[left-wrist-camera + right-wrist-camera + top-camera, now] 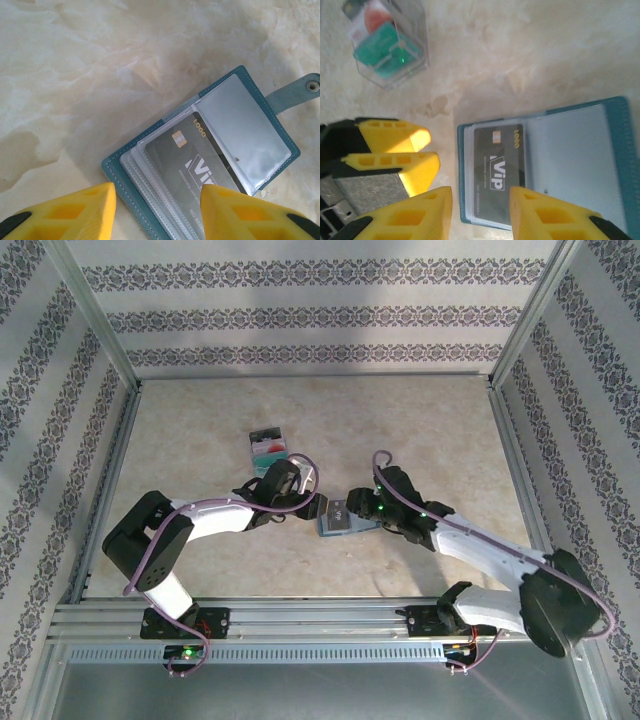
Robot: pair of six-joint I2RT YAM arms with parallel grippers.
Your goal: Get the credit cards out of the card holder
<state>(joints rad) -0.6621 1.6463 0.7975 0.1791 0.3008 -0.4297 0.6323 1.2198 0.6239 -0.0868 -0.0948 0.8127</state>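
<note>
Card holder (248, 131) open flat mid-bench; dark grey card (199, 170) thin, stiff, slick, likely best pinched by a free edge; left gripper (158, 206) and right gripper (481, 206) both apart, empty

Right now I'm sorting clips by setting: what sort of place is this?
Probably a robot test booth, not a home: wallpaper-patterned panels in a metal frame, a marble-look tabletop, and a slotted mounting rail at the near edge.

One card holder (245, 130), one dark grey card (200, 165), one clear box showing three cards.
</note>
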